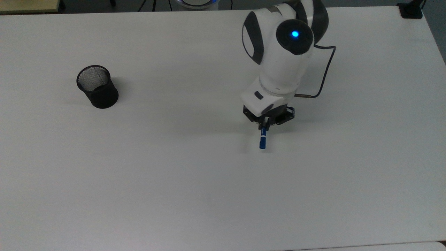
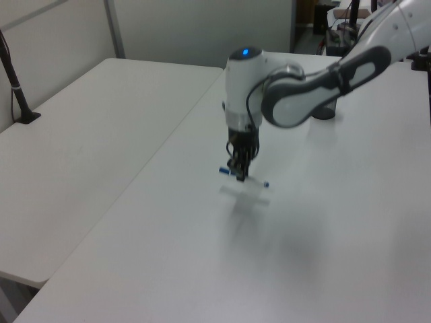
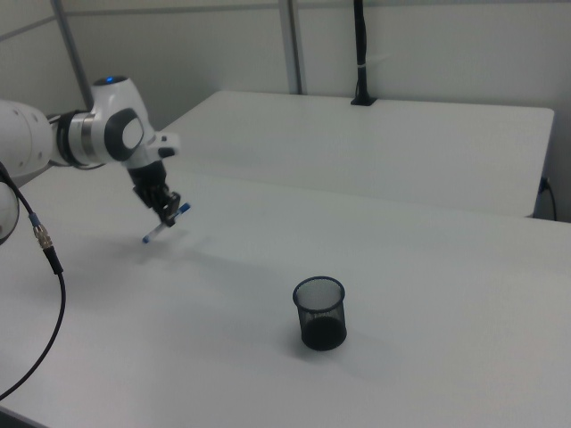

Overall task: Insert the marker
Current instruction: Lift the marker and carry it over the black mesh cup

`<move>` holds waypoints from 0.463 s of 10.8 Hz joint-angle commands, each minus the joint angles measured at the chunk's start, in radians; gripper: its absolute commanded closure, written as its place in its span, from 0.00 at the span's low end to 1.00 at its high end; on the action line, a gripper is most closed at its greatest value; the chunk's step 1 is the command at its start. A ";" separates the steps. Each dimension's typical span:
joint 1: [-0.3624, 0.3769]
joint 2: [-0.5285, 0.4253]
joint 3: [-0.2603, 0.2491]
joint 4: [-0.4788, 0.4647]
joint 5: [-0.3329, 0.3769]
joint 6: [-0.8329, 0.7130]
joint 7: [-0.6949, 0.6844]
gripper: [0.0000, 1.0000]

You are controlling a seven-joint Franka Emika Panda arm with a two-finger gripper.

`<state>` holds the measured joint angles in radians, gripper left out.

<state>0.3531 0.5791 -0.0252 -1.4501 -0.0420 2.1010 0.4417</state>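
My gripper (image 1: 264, 122) is shut on the marker (image 1: 262, 141), a slim white marker with a blue cap. In the top view the blue cap sticks out below the fingers. The marker (image 2: 225, 171) hangs roughly level a little above the white table (image 1: 174, 181), with its shadow underneath in the left view. In the right view the gripper (image 3: 169, 217) holds the marker (image 3: 152, 234) slanting down toward the right view's left. The black mesh cup (image 1: 97, 87) stands upright and empty far toward the top view's left, well apart from the gripper. The cup (image 3: 319, 312) is near the middle in the right view.
A dark cable (image 1: 324, 80) loops off the arm's wrist on the top view's right. A second white table (image 2: 81, 128) adjoins on the left view's left. A black post (image 3: 359, 53) rises from the far table in the right view.
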 commanded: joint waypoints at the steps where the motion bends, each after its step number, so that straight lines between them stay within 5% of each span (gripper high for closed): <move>1: -0.149 -0.240 0.002 -0.182 -0.065 0.024 0.020 1.00; 5: -0.395 -0.514 0.002 -0.499 -0.191 0.250 0.020 1.00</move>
<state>0.0744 0.2575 -0.0357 -1.6859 -0.1576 2.2090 0.4418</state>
